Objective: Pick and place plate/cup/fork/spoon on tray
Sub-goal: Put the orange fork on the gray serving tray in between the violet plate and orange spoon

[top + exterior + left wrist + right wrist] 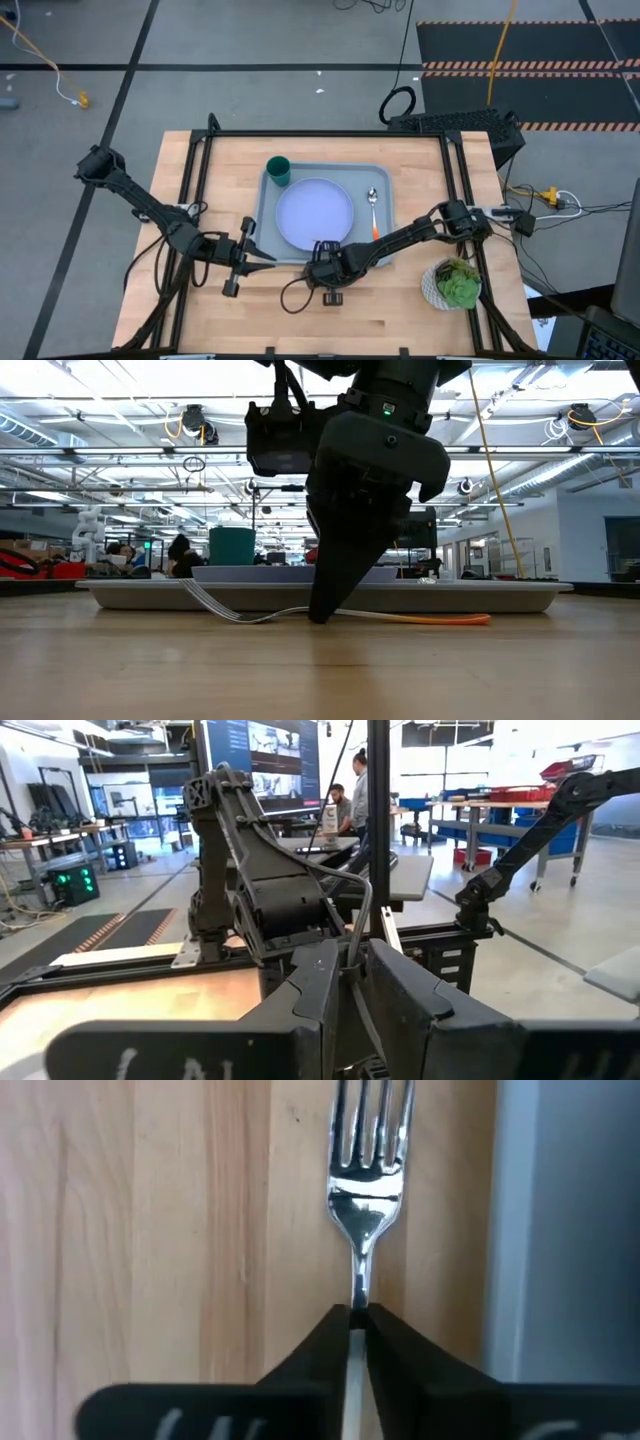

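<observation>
The right arm's tool is clamped on the slim metal neck of the small fork with silver tines and an orange handle, which lies on the pale wooden bench just outside the near rim of the large grey-blue rectangular plastic tray. In the low view the fork's tines curve up off the wood while the orange handle trails flat behind the tool. The large round pale lavender-blue plate, the small dark green cup and the orange-handled spoon with a silver bowl already rest inside the tray, so the fork looks to be the last item to go. The left arm's tool waits over the bench just off the tray's near left corner, its fingers held close together with nothing between them. A small white bowl of green leaves sits on the bench near the right edge. The grip is narrow and sits forward of the handle, so the fork could pivot or slip as it rises; a low lift could also catch the tines or the handle on the tray's raised rim, and a loose release could knock the plate
</observation>
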Controlling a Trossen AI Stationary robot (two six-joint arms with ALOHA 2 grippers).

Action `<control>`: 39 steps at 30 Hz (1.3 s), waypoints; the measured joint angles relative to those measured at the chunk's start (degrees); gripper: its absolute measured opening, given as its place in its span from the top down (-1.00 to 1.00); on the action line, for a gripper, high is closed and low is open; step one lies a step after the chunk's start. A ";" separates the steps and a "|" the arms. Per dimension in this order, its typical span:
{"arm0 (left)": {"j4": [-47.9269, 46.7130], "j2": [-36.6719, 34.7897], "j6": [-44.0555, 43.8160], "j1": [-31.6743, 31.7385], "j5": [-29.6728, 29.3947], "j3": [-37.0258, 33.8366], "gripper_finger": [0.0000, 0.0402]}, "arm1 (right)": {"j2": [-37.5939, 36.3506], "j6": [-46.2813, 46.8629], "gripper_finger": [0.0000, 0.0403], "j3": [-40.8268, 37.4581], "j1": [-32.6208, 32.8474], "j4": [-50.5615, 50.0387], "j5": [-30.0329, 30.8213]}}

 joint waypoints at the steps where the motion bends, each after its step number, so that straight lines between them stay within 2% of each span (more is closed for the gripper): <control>1: 0.09 0.00 -0.02 0.00 0.00 0.00 0.69 | 0.00 -0.57 0.94 0.00 0.13 0.03 0.05; 8: 0.33 0.00 -1.34 -0.03 -0.04 0.00 0.69 | -0.10 -2.43 0.98 -0.10 2.00 0.72 3.07; 11: 0.33 0.00 -1.69 -0.27 -0.07 0.00 0.69 | -0.53 -2.30 0.99 -0.13 2.99 1.76 2.58; 16: 0.38 0.02 -1.69 -0.28 -0.09 0.00 0.69 | -4.58 -0.86 0.99 -0.29 5.10 2.81 1.25; 20: 1.38 0.02 -2.10 -0.24 -1.42 0.00 0.69 | -8.89 0.83 1.00 -0.17 6.06 3.01 3.35; 26: 7.33 0.02 0.95 -0.01 -2.36 0.01 0.69 | -16.16 2.63 1.00 -0.13 6.45 0.68 8.22; 31: 11.84 -0.54 2.53 0.90 -10.23 0.02 0.69 | -22.30 5.04 1.00 -0.13 4.38 -5.58 19.61; 34: 12.94 -1.67 3.29 2.48 -13.01 0.04 0.69 | -25.72 5.18 1.00 -0.11 2.47 -10.05 26.15; 39: 13.07 -3.04 4.67 4.64 -13.14 0.04 0.69 | -27.38 8.86 1.00 -0.07 -1.78 -18.92 29.66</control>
